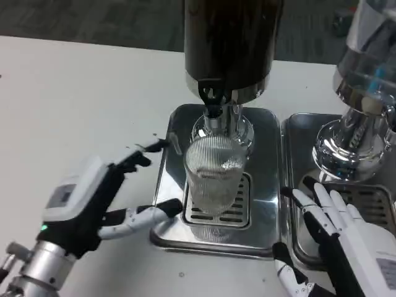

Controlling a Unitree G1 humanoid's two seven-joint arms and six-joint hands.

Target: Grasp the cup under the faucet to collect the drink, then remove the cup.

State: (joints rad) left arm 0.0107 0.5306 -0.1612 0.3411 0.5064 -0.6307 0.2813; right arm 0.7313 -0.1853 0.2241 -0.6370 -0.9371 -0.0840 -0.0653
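Left hand sits just left of the cup, fingers spread, holding nothing, clear of the glass. I read that as room for the pour. Cup stands upright on the drip tray, directly under the faucet. Right hand, right of the cup, fingers extended, idle.

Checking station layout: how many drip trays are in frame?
2. One drip tray lies mid-frame under the dark dispenser, with the ribbed cup standing on its grate. The other tray is at the right edge under the clear dispenser, partly cropped.
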